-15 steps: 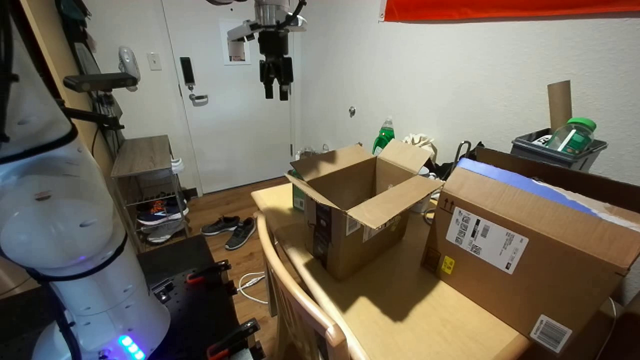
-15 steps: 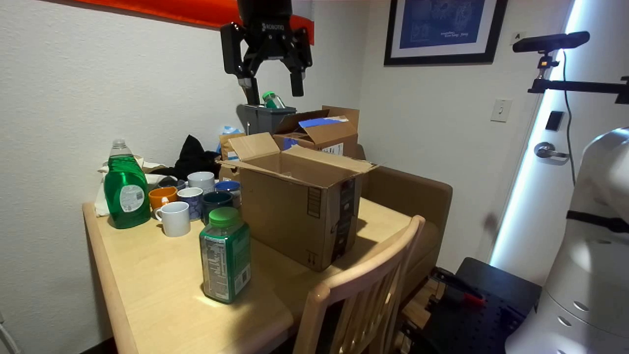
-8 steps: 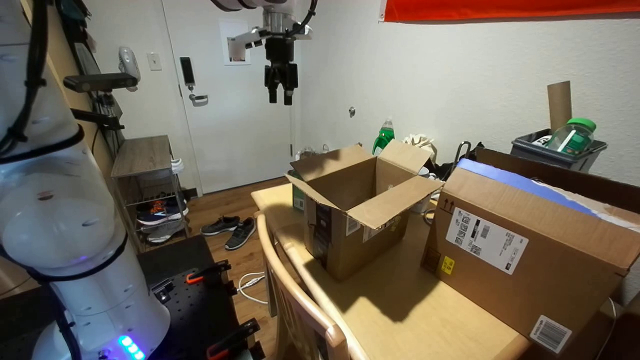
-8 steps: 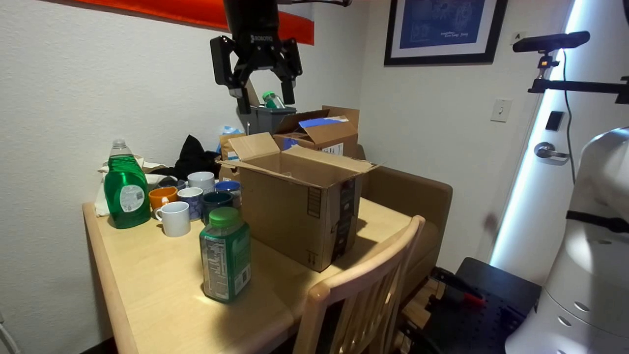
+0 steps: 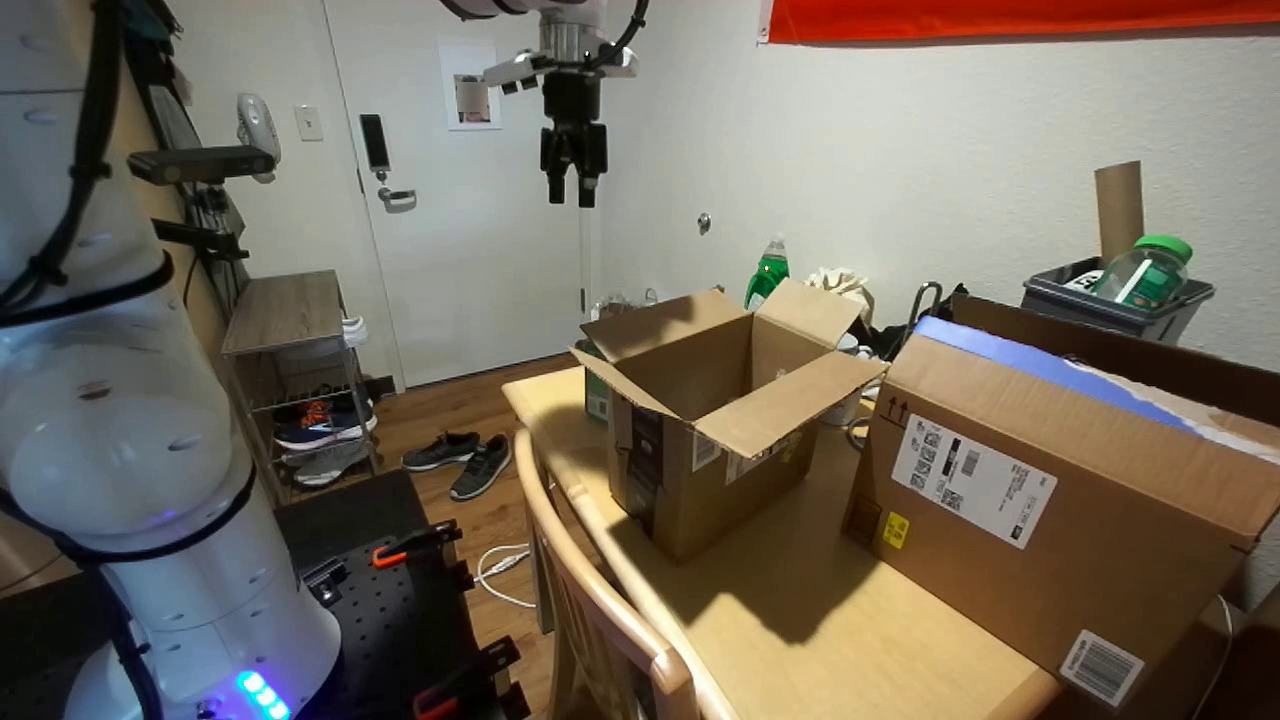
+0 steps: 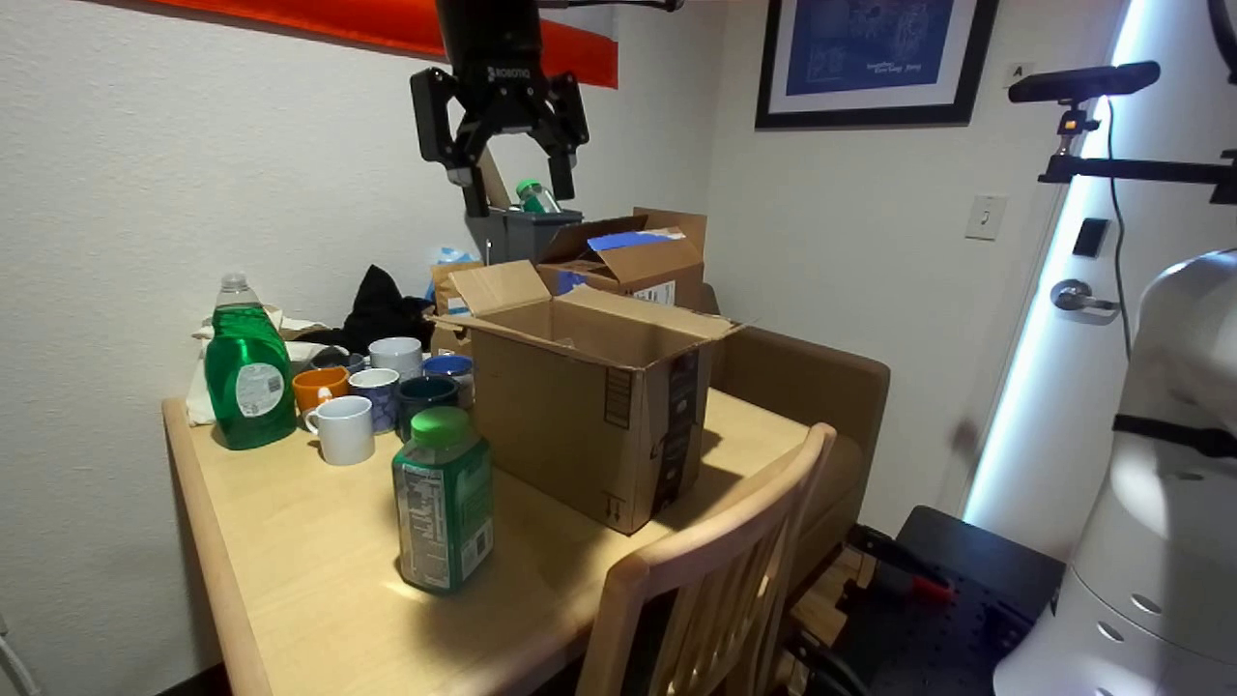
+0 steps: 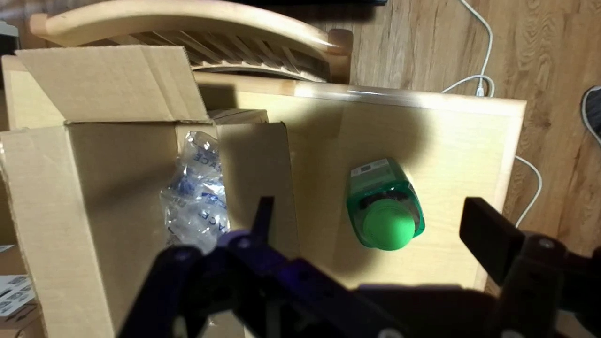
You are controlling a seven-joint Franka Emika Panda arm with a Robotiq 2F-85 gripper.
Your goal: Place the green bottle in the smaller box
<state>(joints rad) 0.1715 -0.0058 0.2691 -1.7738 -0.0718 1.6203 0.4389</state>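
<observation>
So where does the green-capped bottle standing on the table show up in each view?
In an exterior view: near the middle, only a sliver of the bottle, the rest hidden behind the smaller box.
In an exterior view: lower left of centre, the whole bottle, left of the smaller box.
In the wrist view: right of centre, the bottle from above.
Shared landmark: the smaller box.

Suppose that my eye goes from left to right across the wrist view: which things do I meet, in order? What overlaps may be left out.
Smaller open cardboard box → green-capped plastic bottle → white cable → dark shoe, only partly in view.
</observation>
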